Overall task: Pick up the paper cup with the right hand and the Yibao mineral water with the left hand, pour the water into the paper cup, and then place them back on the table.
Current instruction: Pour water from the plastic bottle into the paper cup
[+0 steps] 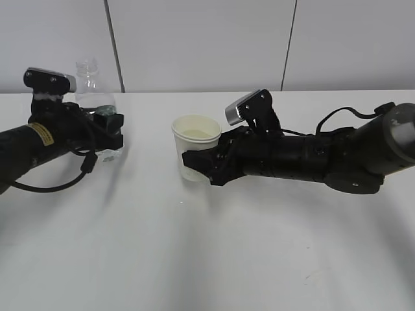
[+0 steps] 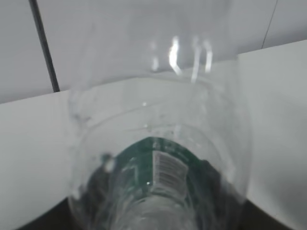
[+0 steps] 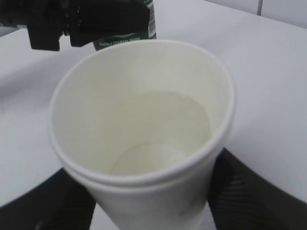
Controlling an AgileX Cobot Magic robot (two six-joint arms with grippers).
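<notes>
My right hand gripper is shut on the white paper cup, with a black finger on each side of its wall. The cup stands upright near the table's middle and holds some clear water, as the right wrist view shows. My left hand gripper, on the arm with the yellow sticker, is shut on the Yibao mineral water bottle, which stands upright at the far left. The bottle's green label fills the lower left wrist view. I cannot tell whether cup and bottle rest on the table.
The white table stretches in front of both arms. A white panelled wall runs behind it. A black cable hangs under the left arm. The bottle and left gripper show beyond the cup.
</notes>
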